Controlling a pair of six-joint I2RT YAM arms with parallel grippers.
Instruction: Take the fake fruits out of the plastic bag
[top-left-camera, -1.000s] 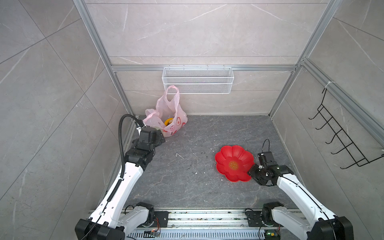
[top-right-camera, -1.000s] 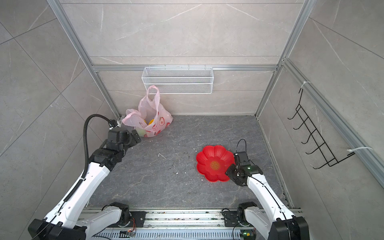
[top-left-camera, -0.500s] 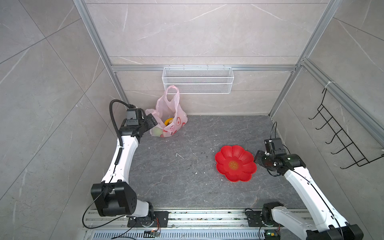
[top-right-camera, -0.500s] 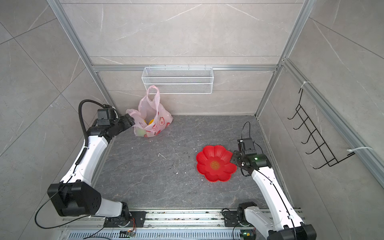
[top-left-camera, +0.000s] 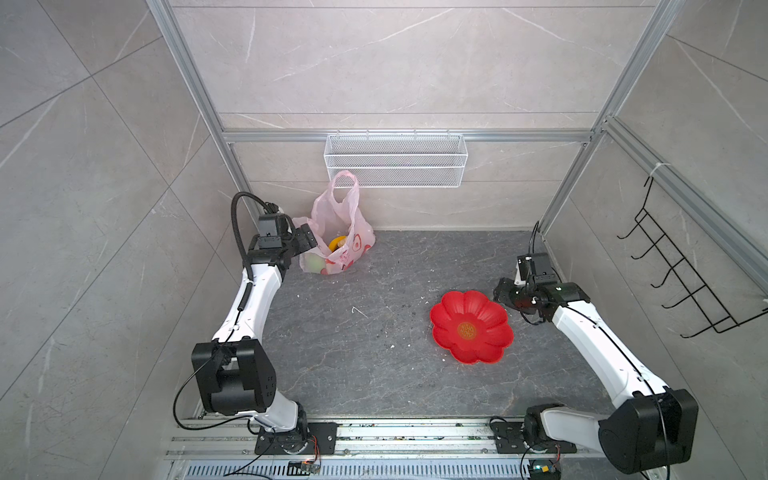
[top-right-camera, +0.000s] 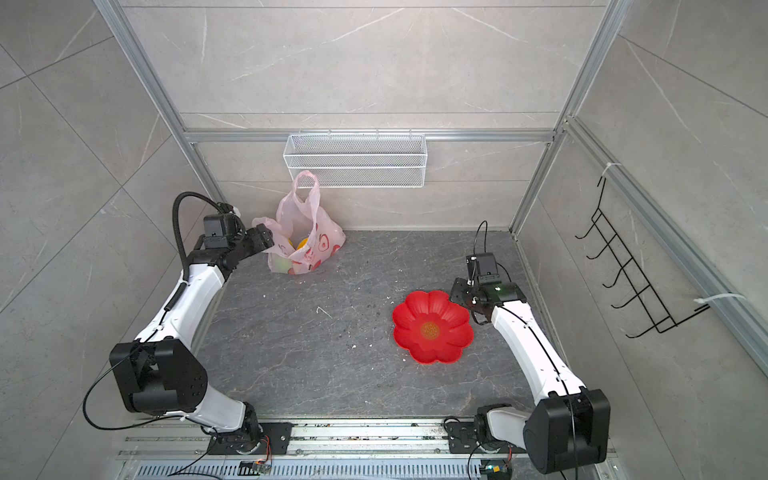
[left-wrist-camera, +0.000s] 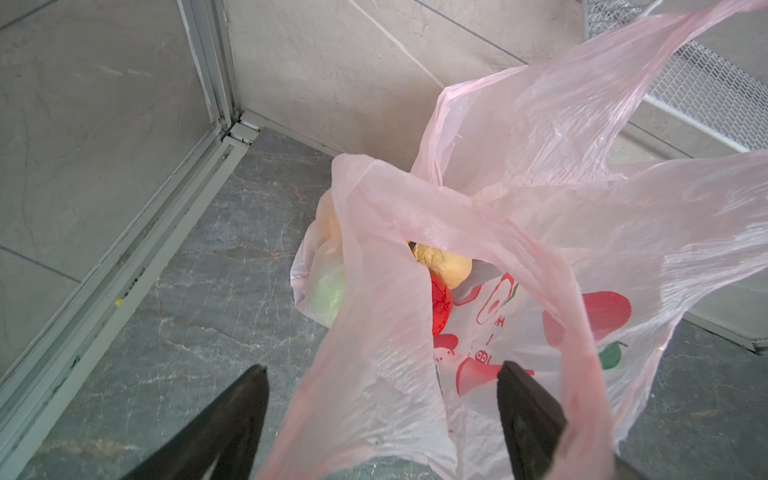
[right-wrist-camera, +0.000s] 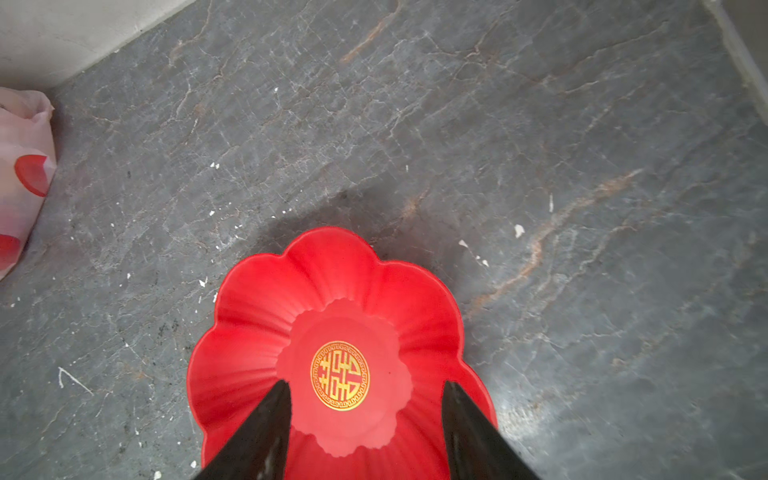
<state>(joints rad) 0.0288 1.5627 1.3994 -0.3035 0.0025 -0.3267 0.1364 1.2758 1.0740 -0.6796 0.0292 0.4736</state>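
The dark grey stone-patterned surface (top-left-camera: 353, 353) is mostly bare, so the middle gives wide room for carrying fruit across. The tight spot is the far left corner, hemmed by wall panels and an aluminium post. There stands the thin translucent pale-pink plastic bag (top-left-camera: 357, 243), one loop handle raised just below the white wire mesh basket (top-left-camera: 395, 166). The empty red flower-shaped dish (top-left-camera: 446, 320) sits well apart on the right.

The step in hand looks like opening the bag. The left claw (left-wrist-camera: 380, 368) is at its near rim, jaws spread wide with a band of pink film loose between them, not pinched. The right claw (right-wrist-camera: 365, 384) hovers over the dish, jaws apart, holding nothing.

The fake fruits (top-left-camera: 337, 242) are all inside the bag: a beige lumpy piece (left-wrist-camera: 444, 262), a small red fruit (left-wrist-camera: 440, 303) and a green ball (left-wrist-camera: 328, 291) behind the film. Next, the left claw likely must close on the film and hold the mouth open without tipping the bag.
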